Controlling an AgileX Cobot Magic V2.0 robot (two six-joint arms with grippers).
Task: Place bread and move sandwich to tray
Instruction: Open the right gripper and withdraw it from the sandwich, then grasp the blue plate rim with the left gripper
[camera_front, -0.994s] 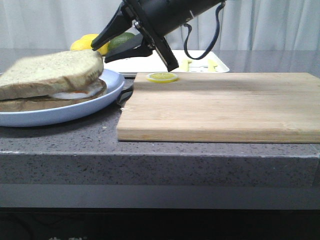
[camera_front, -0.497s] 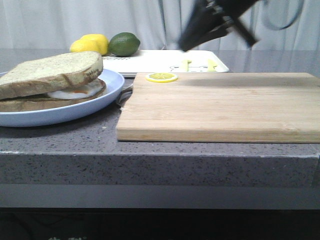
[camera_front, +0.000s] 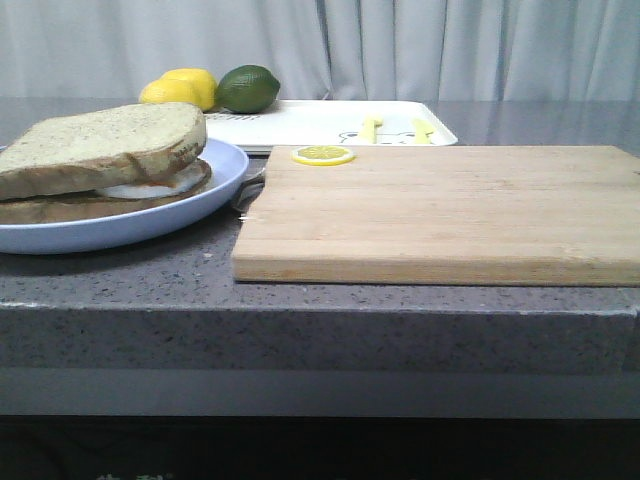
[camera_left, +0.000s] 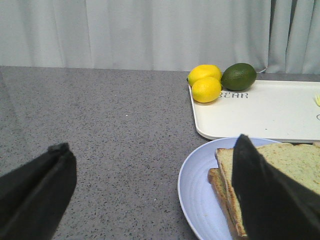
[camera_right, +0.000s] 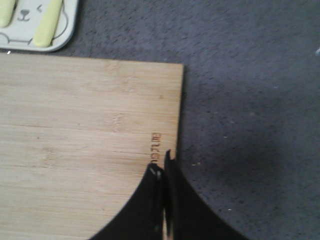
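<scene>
The sandwich (camera_front: 100, 165) lies on a pale blue plate (camera_front: 215, 185) at the left, its white egg filling showing between the slices. Its top slice is the speckled greenish-beige bread (camera_front: 110, 135). The white tray (camera_front: 320, 125) with yellow figures lies behind the plate and board. Neither gripper shows in the front view. My left gripper (camera_left: 152, 150) is open and empty over the counter, its right finger (camera_left: 260, 190) in front of the sandwich (camera_left: 295, 167) and beside the tray (camera_left: 260, 112). My right gripper (camera_right: 162, 162) is shut and empty over the cutting board's edge.
A light wooden cutting board (camera_front: 440, 210) fills the centre and right, with a lemon slice (camera_front: 323, 155) at its far left corner. Two lemons (camera_front: 180, 88) and a lime (camera_front: 248, 87) sit at the tray's far left. A tray corner (camera_right: 37, 25) shows in the right wrist view.
A black arm with its gripper near the plate's far side has swung right and up and left the front view. The sandwich has stayed on the plate.
</scene>
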